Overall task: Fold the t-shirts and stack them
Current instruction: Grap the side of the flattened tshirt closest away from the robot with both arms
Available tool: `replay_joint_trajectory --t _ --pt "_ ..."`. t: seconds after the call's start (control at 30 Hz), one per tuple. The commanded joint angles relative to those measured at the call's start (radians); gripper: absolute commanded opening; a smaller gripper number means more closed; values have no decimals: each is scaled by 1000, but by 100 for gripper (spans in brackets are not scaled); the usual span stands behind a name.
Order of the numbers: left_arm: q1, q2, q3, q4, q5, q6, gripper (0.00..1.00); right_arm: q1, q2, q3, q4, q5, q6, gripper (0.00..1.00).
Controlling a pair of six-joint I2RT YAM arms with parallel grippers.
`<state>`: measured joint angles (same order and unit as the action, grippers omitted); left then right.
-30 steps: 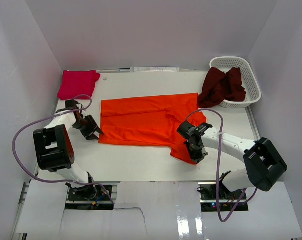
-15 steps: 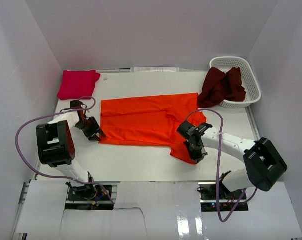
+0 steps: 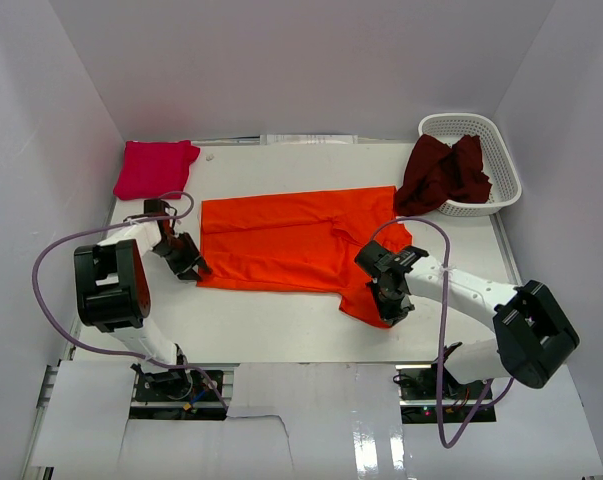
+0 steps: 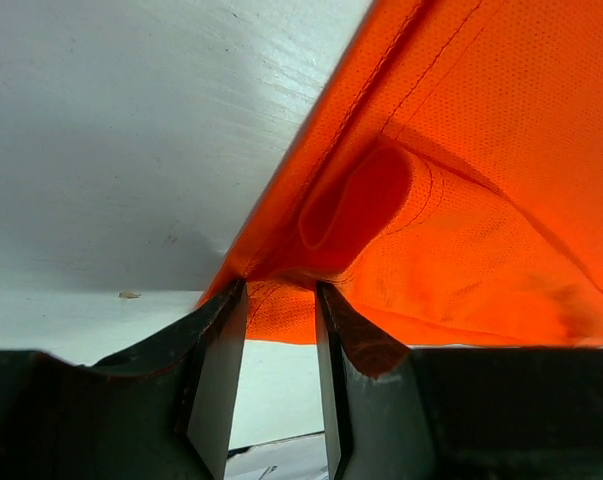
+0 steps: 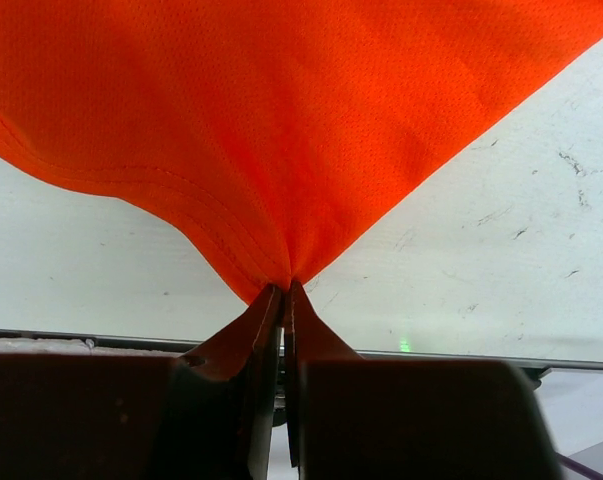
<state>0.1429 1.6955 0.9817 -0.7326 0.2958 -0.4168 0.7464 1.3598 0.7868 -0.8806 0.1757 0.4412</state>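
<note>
Top view: orange shirt (image 3: 291, 240) spread flat mid table (image 3: 281, 315), pink shirt (image 3: 156, 168) folded at the far-left corner, maroon shirt (image 3: 443, 172) draped over the basket (image 3: 503, 160) rim; left gripper (image 3: 193, 265) and right gripper (image 3: 389, 305) are at the orange shirt's near corners. Left wrist: fingers (image 4: 217, 380) slightly apart, hem corner between them. Right wrist: fingers (image 5: 256, 330) pinched tight on the orange hem.
</note>
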Motion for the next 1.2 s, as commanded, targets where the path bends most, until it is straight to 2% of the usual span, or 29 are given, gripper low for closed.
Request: replay_joint_trajectory --t 0.0,0.23,0.37,0.4,0.43,0.53,0.63,0.77,0.83,1.17 --pt "-14 21 17 30 -87 -4 44 -2 -30 -8 -1 -13 4 8" --pt "-51 53 26 19 -167 6 44 -2 -41 -9 -3 -19 2 8" --pt "-80 62 37 7 -208 6 35 -1 -39 -9 -1 -19 1 8" --pt "-94 67 44 -2 -219 7 28 -2 -41 -11 0 -22 2 8" --pt "-101 72 51 -8 -230 7 25 -1 -39 -11 2 -22 1 8" --pt "-126 87 71 -30 -270 7 23 -1 -41 -11 2 -25 -1 8" --pt "-172 99 89 -53 -329 0 25 -1 -42 -12 3 -28 -2 8" --pt "-183 87 109 -67 -328 -14 43 -2 -44 -15 3 -28 -2 8" --pt "-187 63 120 -77 -330 -17 48 -2 -44 -18 5 -28 -4 8" --pt "-192 16 169 -120 -346 -19 48 -2 -42 -26 14 -36 -6 8"
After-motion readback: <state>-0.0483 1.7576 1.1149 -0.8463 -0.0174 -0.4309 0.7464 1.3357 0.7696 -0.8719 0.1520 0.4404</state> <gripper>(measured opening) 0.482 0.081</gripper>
